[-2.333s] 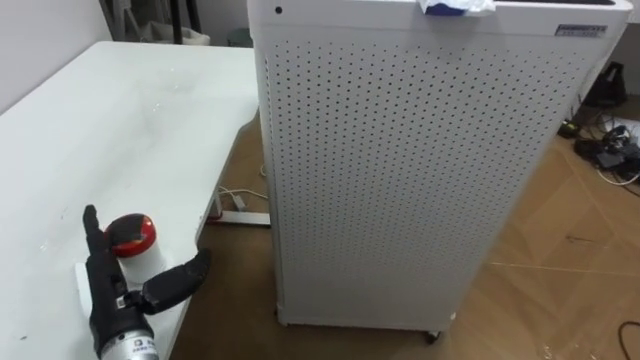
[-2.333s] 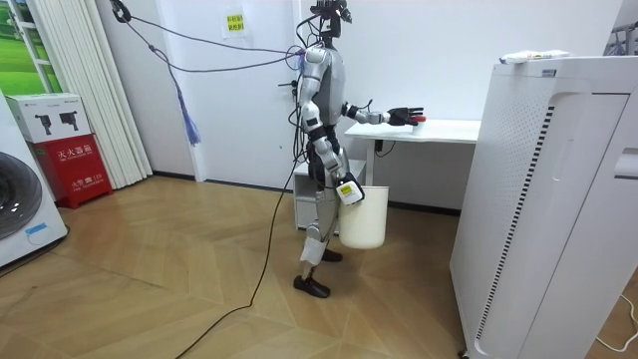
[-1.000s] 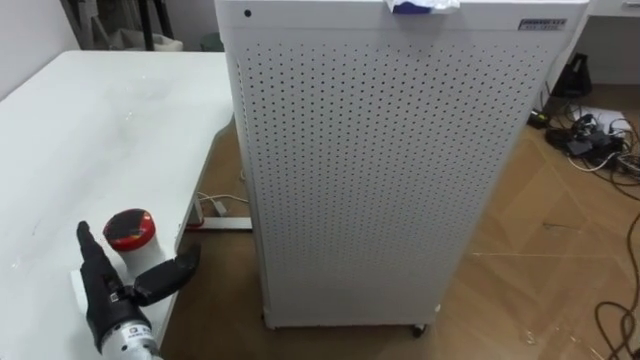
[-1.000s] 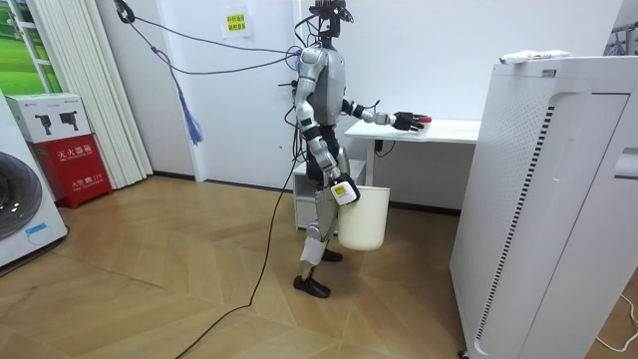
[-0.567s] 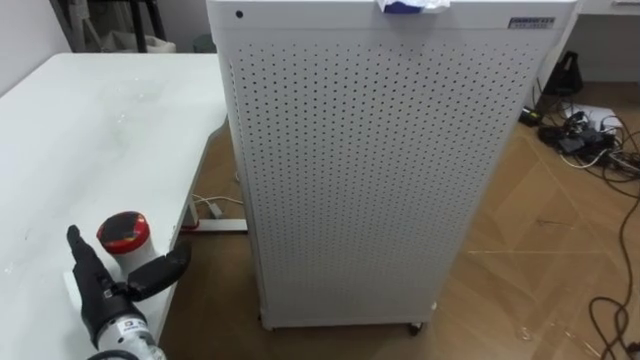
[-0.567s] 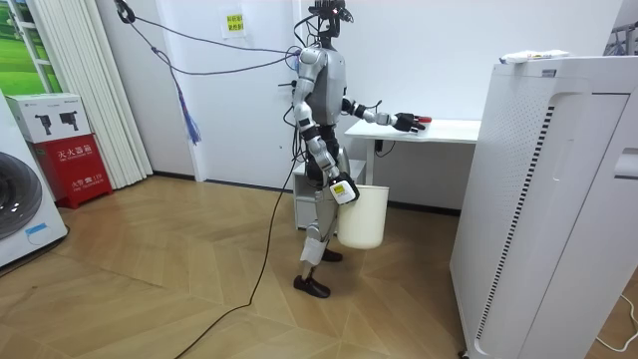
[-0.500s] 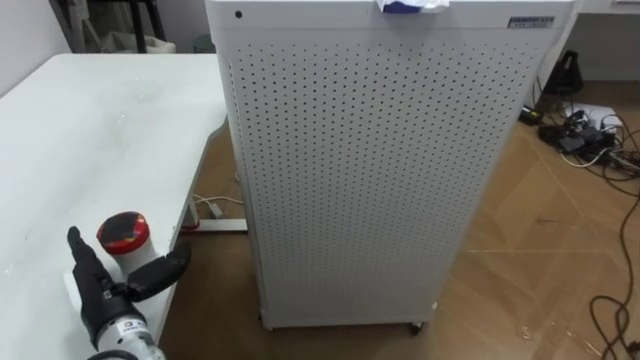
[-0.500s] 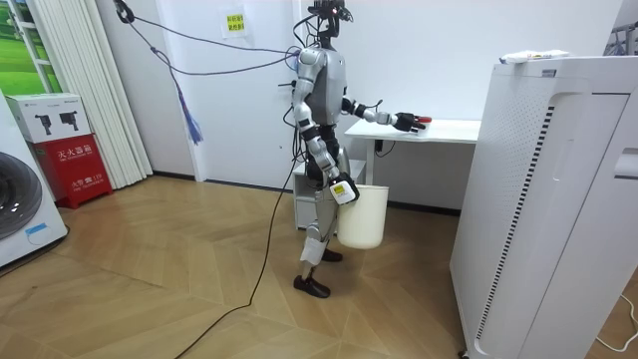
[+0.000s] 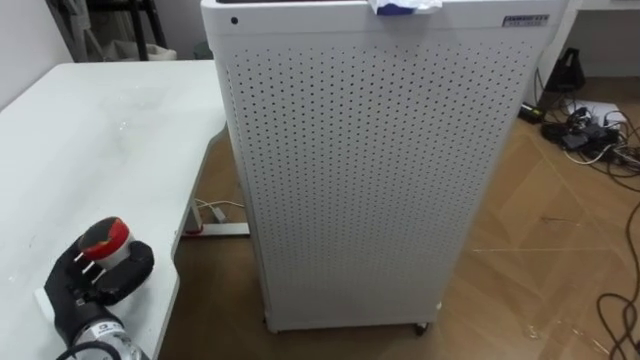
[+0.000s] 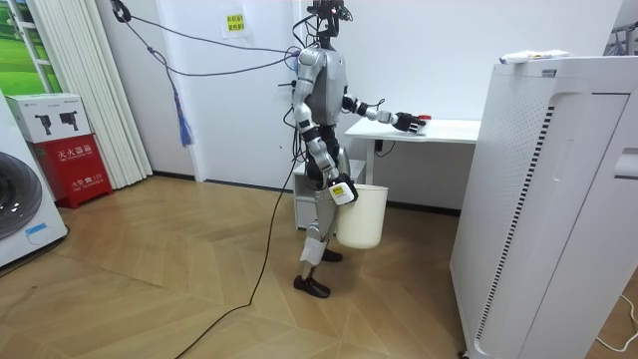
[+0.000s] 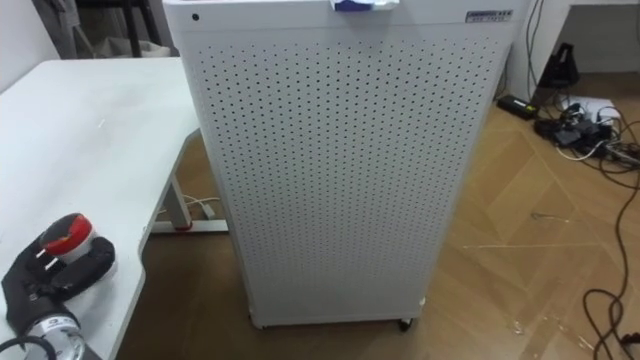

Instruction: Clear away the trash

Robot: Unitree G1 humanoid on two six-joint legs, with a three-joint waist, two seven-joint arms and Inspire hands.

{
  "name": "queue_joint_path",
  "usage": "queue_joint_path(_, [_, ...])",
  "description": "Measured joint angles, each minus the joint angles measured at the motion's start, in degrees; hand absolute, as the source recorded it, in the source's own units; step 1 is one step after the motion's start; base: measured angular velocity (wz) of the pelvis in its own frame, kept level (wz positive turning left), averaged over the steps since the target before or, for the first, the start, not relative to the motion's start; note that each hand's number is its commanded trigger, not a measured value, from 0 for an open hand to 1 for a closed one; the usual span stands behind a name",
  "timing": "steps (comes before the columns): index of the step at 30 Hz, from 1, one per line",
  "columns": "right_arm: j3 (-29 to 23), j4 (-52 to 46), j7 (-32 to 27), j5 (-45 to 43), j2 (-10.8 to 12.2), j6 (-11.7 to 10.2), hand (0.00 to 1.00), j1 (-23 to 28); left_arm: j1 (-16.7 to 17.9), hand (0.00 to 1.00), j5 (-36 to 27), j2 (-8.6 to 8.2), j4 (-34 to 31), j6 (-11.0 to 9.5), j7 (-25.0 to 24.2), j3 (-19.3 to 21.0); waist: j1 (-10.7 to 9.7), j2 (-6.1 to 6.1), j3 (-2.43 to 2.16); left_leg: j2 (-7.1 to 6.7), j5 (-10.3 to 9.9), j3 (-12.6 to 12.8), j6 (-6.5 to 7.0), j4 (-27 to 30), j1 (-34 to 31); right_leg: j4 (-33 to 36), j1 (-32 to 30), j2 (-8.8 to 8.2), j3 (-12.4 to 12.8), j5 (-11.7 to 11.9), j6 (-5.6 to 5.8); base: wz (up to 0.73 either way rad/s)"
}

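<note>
The white table (image 9: pixel 100 130) fills the left of your head view, and your left hand (image 9: pixel 88 284) lies near its front edge at the lower left. Its dark fingers are curled round the one piece of garbage on the table, a small red-capped white container (image 9: pixel 106 236). It stands upright with its long axis vertical. The red cap pokes out above the fingers and the thumb closes on its right side, so it sits inside the grasp, not ahead of it. This looks like a hold ready to lift straight up. This is plainly the nearer hand. In the room view your right hand (image 10: pixel 345 190) hangs low at your side against the rim of a single white bucket (image 10: pixel 365 221); you cannot tell how its fingers sit there. The drop therefore probably means bringing the container down and across your body to that bucket. To the right of the table stands one tall white perforated cabinet (image 9: pixel 380 180), just beside the table's corner. On its top edge lies one crumpled blue-and-white wad (image 9: pixel 403 6), well apart from either hand. It may be a second piece to collect. Farther right, a tangle of dark cables (image 9: pixel 595 135) lies on the wooden floor (image 9: pixel 540 260).
</note>
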Motion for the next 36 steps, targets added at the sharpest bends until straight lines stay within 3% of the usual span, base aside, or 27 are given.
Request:
queue_joint_path(11, [0.0,-0.07,0.51,0.01,-0.16,0.47,1.0,-0.07,-0.71,1.0,-0.08,-0.15,-0.01,0.96,-0.01,0.36,-0.02,0.01,-0.17,-0.31,0.02,0.03,0.01,-0.2,0.11,0.0,-0.1,-0.11,0.03,0.0,0.0,0.0])
queue_joint_path(15, [0.03,-0.09,1.21,0.07,-0.12,0.62,1.0,-0.14,-1.45,1.0,-0.14,-0.37,-0.01,1.65,-1.67,0.08,-0.14,-0.33,-0.36,-0.29,0.02,0.3,0.02,-0.13,0.02,-0.01,0.07,-0.11,0.05,0.0,0.0,-0.03])
queue_joint_path(24, [0.05,-0.59,1.16,-0.01,0.07,0.65,1.0,-0.87,-3.21,1.0,-1.22,-0.42,-0.55,2.66,-5.46,-2.58,-0.76,-0.75,-0.33,0.18,0.01,0.58,0.01,0.7,-1.26,0.59,-1.09,-0.11,-0.13,0.03,-0.01,0.0])
queue_joint_path(27, [0.1,-0.89,1.06,0.06,0.01,0.61,1.0,-1.83,-3.17,1.0,-1.12,-0.84,-3.82,2.8,-5.84,-5.49,-0.66,-0.76,-0.33,0.18,0.02,0.54,0.02,1.03,-1.95,0.6,-1.6,-0.14,-0.15,0.16,-0.04,0.0])
queue_joint_path(31, [0.11,-0.6,1.0,-0.04,0.07,0.6,1.0,-4.6,-2.91,1.0,1.35,-2.95,-13.1,2.85,-8.96,-8.27,0.15,-0.78,-0.22,0.15,0.05,0.47,0.07,1.7,-3.47,1.16,-3.13,-0.3,-0.13,0.16,-0.03,-0.01])
queue_joint_path(36, [0.07,0.16,-0.09,0.28,0.35,0.6,1.0,-7.21,-0.73,1.0,4.06,-2.98,-21.27,2.88,-14.54,-13.7,0.26,-0.26,0.08,0.15,0.05,0.47,0.07,1.65,-3.69,0.98,-3.27,-0.29,-0.21,0.16,-0.03,0.0])
